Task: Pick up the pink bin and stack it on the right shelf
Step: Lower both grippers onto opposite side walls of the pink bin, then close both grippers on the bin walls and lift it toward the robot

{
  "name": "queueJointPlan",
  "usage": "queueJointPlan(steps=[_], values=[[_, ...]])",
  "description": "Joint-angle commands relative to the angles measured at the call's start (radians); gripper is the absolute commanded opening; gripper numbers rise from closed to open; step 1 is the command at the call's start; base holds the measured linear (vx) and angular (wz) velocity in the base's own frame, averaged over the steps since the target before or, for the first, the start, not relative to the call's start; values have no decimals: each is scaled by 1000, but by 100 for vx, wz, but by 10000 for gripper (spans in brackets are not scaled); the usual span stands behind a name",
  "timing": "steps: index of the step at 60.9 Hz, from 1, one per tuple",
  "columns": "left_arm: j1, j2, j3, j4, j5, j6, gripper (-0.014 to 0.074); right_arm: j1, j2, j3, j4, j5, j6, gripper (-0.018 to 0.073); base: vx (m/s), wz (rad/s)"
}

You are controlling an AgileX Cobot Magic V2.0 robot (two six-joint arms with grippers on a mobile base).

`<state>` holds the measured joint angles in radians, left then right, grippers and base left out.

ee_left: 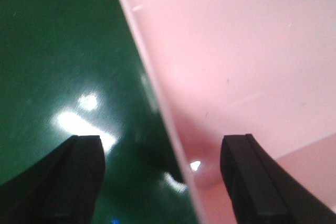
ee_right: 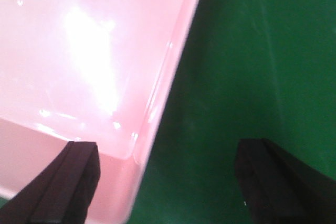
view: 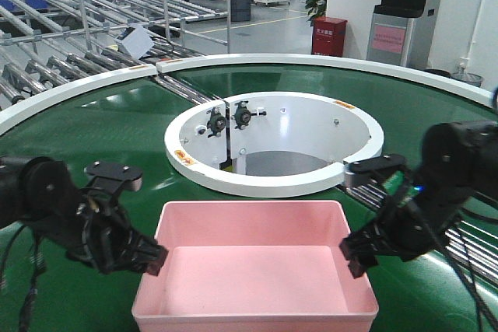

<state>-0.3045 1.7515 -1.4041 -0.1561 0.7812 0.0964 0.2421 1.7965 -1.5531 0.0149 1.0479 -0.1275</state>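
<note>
At 9 o'clock of the pink bin, the left fingers stood spread, one outside over the green surface and one inside, with the rim between them not yet pinched. The bin sat on the surface at 6 o'clock in the front view; the right shelf was out of sight. At 3 o'clock the right fingers straddled the opposite wall, equally released. A shallow or uneven pinch could let the smooth sloped walls slip, tilting the bin during lifting.
</note>
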Motion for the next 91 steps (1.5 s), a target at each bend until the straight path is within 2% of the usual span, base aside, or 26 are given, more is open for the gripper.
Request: queueJointPlan(steps=[1, 11, 14, 25, 29, 41, 52, 62, 71, 82, 91], values=[[-22, 5, -96, -9, -13, -38, 576, 26, -1, -87, -34, -12, 41, 566, 0, 0], [-24, 104, -202, 81, 38, -191, 576, 26, 104, -196, -50, 25, 162, 566, 0, 0], [-24, 123, -225, 85, 49, -224, 576, 26, 129, -225, -59, 38, 198, 566, 0, 0], [-25, 176, -258, 70, 32, -238, 576, 26, 220, -297, -66, 49, 246, 562, 0, 0], [-24, 189, -258, 83, 31, -273, 576, 26, 244, -311, -73, 56, 279, 550, 0, 0], [-24, 214, -258, 88, 32, -312, 552, 26, 269, -315, -76, 62, 328, 455, 0, 0], [-24, 225, -258, 88, 46, -313, 396, 26, 272, -315, -92, 74, 339, 318, 0, 0], [-24, 224, -258, 87, 50, -312, 197, 26, 272, -315, -91, 79, 343, 169, 0, 0], [-24, 224, -258, 87, 45, -311, 80, 26, 272, -315, -89, 41, 346, 71, 0, 0], [-24, 213, -258, 89, 63, -310, 8, 26, 266, -323, -89, 45, 354, -1, 0, 0], [-26, 141, -258, 113, 91, -311, -7, 28, 199, -331, -92, 69, 418, -15, 0, 0]])
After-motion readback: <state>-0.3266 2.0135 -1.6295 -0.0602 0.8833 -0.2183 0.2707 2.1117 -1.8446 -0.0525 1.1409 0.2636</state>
